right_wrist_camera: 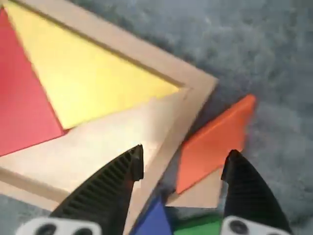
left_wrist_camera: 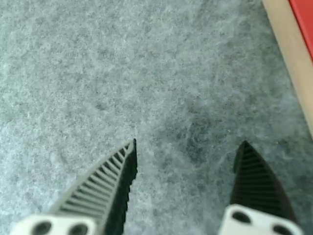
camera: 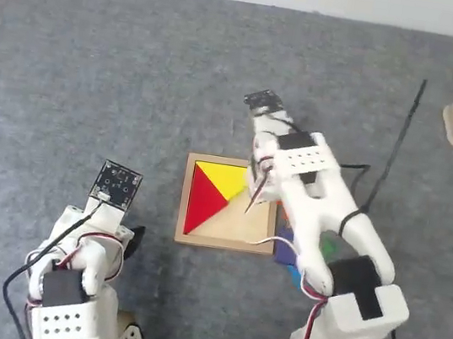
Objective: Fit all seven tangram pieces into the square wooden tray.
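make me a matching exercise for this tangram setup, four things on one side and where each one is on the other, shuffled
Things:
1. red triangle
2. yellow triangle
3. orange piece
4. left pincer

Places:
A. on the carpet, just outside a corner of the wooden tray
B. in the tray, along its far side in the high view
C. open above bare carpet, beside the tray
D. in the tray, along the side nearer the left arm

Pairs: 1-D, 2-B, 3-A, 4-C

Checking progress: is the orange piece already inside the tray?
No, the orange piece lies outside the tray, just past its corner.
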Robot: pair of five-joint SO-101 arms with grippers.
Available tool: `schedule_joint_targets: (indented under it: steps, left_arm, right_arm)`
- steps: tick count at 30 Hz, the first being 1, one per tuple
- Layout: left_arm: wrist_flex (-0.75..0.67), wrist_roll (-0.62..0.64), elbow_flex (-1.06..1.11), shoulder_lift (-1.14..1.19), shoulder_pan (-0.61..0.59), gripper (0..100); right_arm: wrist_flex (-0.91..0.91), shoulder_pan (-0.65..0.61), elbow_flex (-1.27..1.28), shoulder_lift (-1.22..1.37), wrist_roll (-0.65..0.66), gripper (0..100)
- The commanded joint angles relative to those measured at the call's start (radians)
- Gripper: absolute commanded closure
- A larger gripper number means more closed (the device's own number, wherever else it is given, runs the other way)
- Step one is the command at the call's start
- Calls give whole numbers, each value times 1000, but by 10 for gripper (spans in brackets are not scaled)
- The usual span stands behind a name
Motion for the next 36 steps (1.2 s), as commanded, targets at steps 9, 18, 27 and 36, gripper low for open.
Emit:
schedule_joint_targets:
  steps: [9,18,27,36]
  left_arm:
    - [2,6,-13,-17,2,701]
    - [2,6,-13,-17,2,701]
    - [2,6,-13,-17,2,701]
    - [2,6,-13,-17,2,701]
  right_arm:
    - [-76,101,-31,45,-11,734]
    - [-82,156,-35,70,-89,735]
    - [-90,203,-37,70,-112,734]
    - [-88,179,-38,71,69,736]
